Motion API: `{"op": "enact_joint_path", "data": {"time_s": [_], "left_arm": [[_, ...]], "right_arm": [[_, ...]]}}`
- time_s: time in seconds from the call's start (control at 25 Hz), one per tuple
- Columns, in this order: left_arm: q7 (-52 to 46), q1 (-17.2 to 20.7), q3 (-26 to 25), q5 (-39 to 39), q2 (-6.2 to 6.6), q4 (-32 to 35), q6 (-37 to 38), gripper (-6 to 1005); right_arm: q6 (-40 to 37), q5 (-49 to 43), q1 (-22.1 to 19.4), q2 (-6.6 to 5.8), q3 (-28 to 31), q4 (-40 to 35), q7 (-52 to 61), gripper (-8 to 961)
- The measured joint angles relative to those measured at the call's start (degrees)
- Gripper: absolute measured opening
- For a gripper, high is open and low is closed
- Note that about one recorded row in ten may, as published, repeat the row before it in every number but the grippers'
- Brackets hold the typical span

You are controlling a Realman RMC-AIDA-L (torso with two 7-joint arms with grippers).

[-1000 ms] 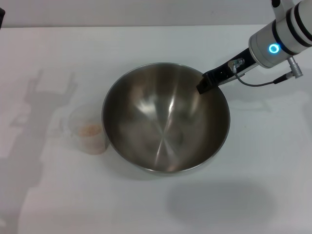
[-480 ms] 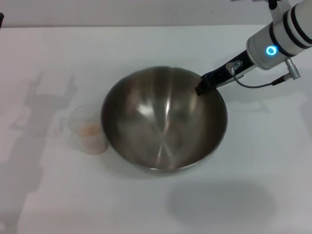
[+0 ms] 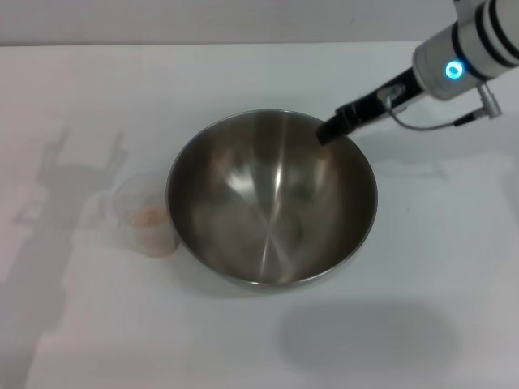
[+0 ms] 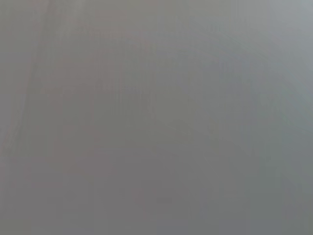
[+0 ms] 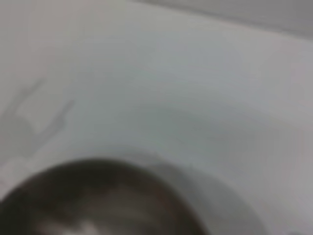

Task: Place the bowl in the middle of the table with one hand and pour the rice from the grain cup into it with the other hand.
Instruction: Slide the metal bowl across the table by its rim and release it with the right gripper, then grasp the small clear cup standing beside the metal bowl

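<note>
The stainless-steel bowl stands near the middle of the white table. It also shows blurred in the right wrist view. My right gripper is at the bowl's far right rim, reaching in from the upper right. The clear grain cup stands upright on the table, touching or nearly touching the bowl's left side. A small heap of beige rice lies in it. The left gripper is out of view. The left wrist view shows only plain grey.
The left arm's shadow falls on the table to the left of the cup. The table's far edge runs along the top of the head view.
The bowl shifted slightly left and settled. My right gripper has since barely moved at the far right rim, while the bowl stays put.
</note>
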Motion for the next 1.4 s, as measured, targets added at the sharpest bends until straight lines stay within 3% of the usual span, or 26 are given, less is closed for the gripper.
{"op": "enact_joint_path", "data": {"time_s": [0.16,0.4,0.52,0.56,0.6,0.72,0.76,0.8,0.84,0.88,0.92,0.96,1.0,1.04,1.12,1.16,1.2,1.32,1.36,1.4], "left_arm": [[0.0,0.9,0.7,0.0,-0.05,-0.1,0.7,814],[0.0,1.8,0.8,0.0,0.02,-0.7,1.2,814],[0.0,2.1,0.8,0.0,0.03,-0.7,1.3,814],[0.0,2.3,0.8,0.0,0.04,-0.7,1.3,814],[0.0,2.3,0.8,0.0,0.04,-0.7,1.3,813],[0.0,2.4,1.0,0.0,-0.01,-0.7,0.9,813],[0.0,2.4,1.3,0.0,-0.02,-0.7,0.9,813],[0.0,2.4,1.7,0.0,-0.03,-0.7,0.8,813],[0.0,2.5,1.7,0.0,-0.04,-0.7,0.8,813],[0.0,2.5,2.0,0.0,-0.04,-0.7,0.8,813],[0.0,2.6,2.1,0.0,-0.06,-0.7,0.8,813],[0.0,2.7,2.2,0.0,-0.10,-0.7,0.8,813],[0.0,2.7,2.2,0.0,-0.10,-0.7,0.8,813],[0.0,2.8,2.3,0.0,-0.12,-0.7,0.8,813],[0.0,3.0,2.6,0.0,-0.14,-0.7,0.7,813],[0.0,3.2,2.8,0.0,-0.10,-0.7,0.6,813],[0.0,3.2,2.8,0.0,-0.10,-0.7,0.6,812],[0.0,3.5,3.1,0.0,-0.10,-0.3,0.5,812],[0.0,3.6,3.7,0.0,-0.10,-0.2,0.2,812],[0.0,3.6,3.7,0.0,-0.10,-0.2,0.2,812]], "right_arm": [[-0.3,0.3,-0.9,0.10,0.0,-5.8,-0.5,348],[-3.9,2.0,-1.0,0.12,-0.1,-9.8,-3.3,463],[-10.6,4.7,-3.0,0.32,-1.5,-12.6,-6.9,476],[-16.9,6.9,-5.5,0.36,-4.3,-14.7,-9.3,476],[-16.9,6.9,-5.5,0.36,-4.3,-14.7,-9.3,476],[-29.5,9.7,-10.9,0.36,-10.7,-18.8,-13.5,476],[-40.5,10.9,-15.5,0.35,-16.6,-21.5,-16.6,476],[-40.5,10.9,-15.5,0.35,-16.6,-21.5,-16.6,476],[-52.3,11.2,-19.7,0.36,-23.4,-23.5,-19.3,476],[-52.3,11.2,-19.7,0.36,-23.4,-23.5,-19.3,476],[-58.8,11.2,-21.8,0.37,-27.2,-24.1,-20.4,476],[-74.8,10.9,-25.5,0.34,-34.7,-23.8,-22.4,476],[-74.8,10.9,-25.5,0.34,-34.7,-23.8,-22.4,476],[-81.9,10.7,-26.8,0.30,-37.6,-23.3,-23.0,476],[-97.6,10.5,-29.0,0.30,-44.0,-20.3,-23.2,476],[-113.1,10.5,-29.8,0.30,-49.3,-15.4,-21.0,476],[-113.1,10.5,-29.8,0.30,-49.3,-15.4,-21.0,476],[-133.8,10.4,-28.6,0.31,-55.4,-4.6,-11.4,476],[-144.8,10.1,-27.5,0.27,-58.0,3.1,-1.0,476],[-144.8,10.1,-27.5,0.27,-58.0,3.1,-1.0,476]]}}
